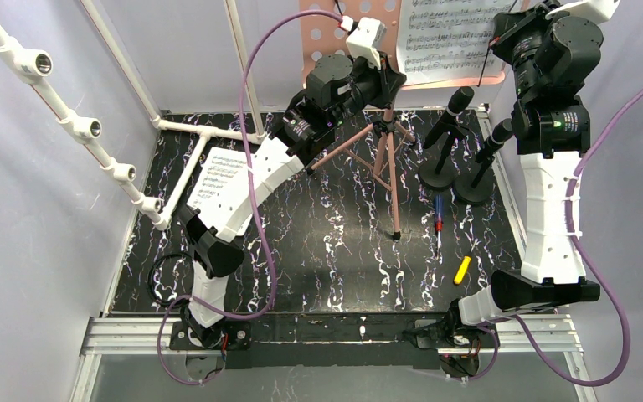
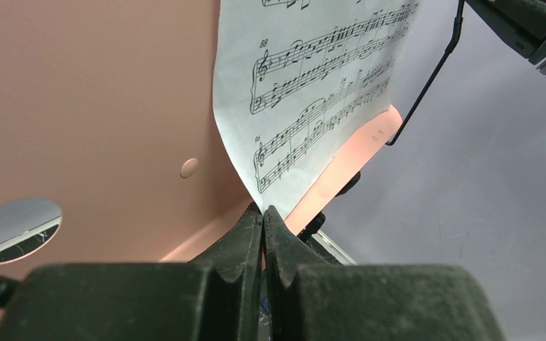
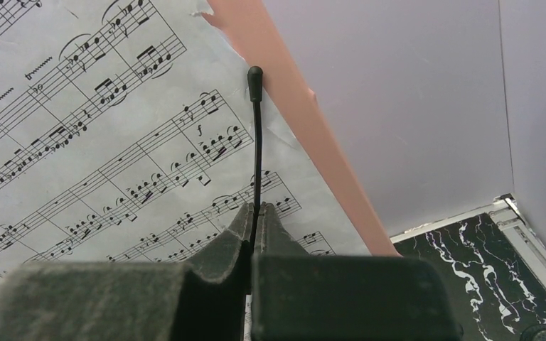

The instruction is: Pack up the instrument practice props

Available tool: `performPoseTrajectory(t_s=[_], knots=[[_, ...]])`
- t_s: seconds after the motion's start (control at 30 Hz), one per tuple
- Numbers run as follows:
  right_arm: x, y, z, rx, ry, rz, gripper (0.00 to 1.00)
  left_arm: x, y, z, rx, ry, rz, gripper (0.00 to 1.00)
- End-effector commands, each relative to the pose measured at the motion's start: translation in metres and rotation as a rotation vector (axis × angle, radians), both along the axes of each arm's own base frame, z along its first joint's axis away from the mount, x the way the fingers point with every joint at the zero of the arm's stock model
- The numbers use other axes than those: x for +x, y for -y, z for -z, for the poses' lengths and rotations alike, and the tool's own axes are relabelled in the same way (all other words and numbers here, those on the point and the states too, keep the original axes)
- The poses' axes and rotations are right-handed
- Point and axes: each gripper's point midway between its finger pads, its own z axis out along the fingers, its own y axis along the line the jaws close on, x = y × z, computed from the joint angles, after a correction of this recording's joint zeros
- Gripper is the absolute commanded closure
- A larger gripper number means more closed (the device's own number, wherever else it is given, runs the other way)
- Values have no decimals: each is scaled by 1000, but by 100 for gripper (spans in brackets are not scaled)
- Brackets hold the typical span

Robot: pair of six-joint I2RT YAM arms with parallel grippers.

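The salmon-pink music desk [image 1: 326,38] stands on thin pink tripod legs [image 1: 383,155] at the back. A white sheet-music page [image 1: 448,38] rests on it. My left gripper [image 1: 397,84] is shut at the desk's lower lip [image 2: 206,234], with the page's bottom corner [image 2: 313,78] between its jaws. My right gripper [image 1: 499,38] is shut on a thin black wire arm [image 3: 257,142] that lies over the page [image 3: 114,142]. Two black microphones [image 1: 450,113] [image 1: 492,142] stand on round bases right of the tripod. A second page [image 1: 218,176] lies on the table at the left.
A white pipe frame [image 1: 92,130] runs along the left and back. A red-and-blue screwdriver [image 1: 438,219] and a small yellow object [image 1: 462,269] lie on the black marbled table [image 1: 335,251] near the right arm. Grey walls close in on both sides.
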Motion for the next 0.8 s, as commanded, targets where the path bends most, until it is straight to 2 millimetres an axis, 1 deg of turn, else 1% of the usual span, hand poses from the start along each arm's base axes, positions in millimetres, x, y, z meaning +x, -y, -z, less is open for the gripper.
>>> performPoseTrajectory(t_s=[0.0, 0.1, 0.33, 0.47, 0.6, 0.77], knots=[[-8, 5, -13, -2, 46, 9, 99, -18, -27, -45, -63, 63, -16, 100], [-6, 7, -12, 0, 46, 16, 99, -22, -32, -46, -58, 65, -14, 100], [-5, 9, -10, 0, 44, 19, 99, -38, -50, -58, -64, 84, -14, 100], [-6, 8, -11, -7, 49, 13, 99, -44, -58, -62, -62, 84, -18, 100], [-5, 7, -10, -15, 45, 1, 99, -52, -68, -62, -65, 85, -23, 100], [-4, 5, -9, -20, 45, -11, 99, -63, -81, -58, -49, 70, -25, 100]])
